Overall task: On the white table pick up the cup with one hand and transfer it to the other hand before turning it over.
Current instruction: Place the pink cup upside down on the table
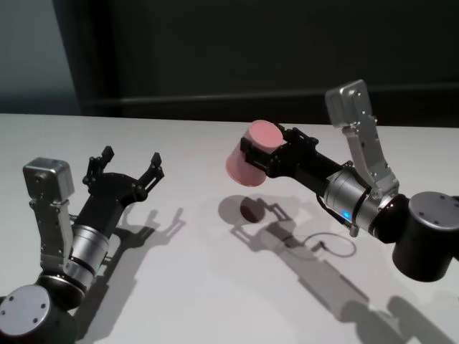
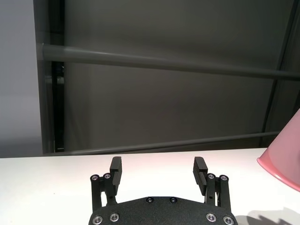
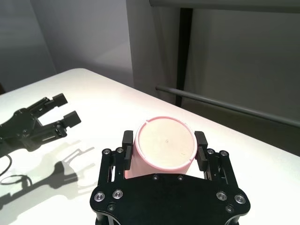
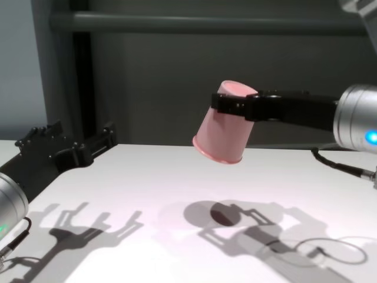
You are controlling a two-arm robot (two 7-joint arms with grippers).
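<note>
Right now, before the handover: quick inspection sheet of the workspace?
Surface: white table, plain, shadows only.
Job's things: cup held above the table, rim facing down and tilted, base up.
Clutter: nothing seen.
Grippers: right gripper shut on the cup near its base; left gripper open, holding nothing, over the table's left side, apart from the cup.
Cables: thin loop of cable under the right forearm.
Surroundings: dark wall with a horizontal grey bar behind the table.
</note>
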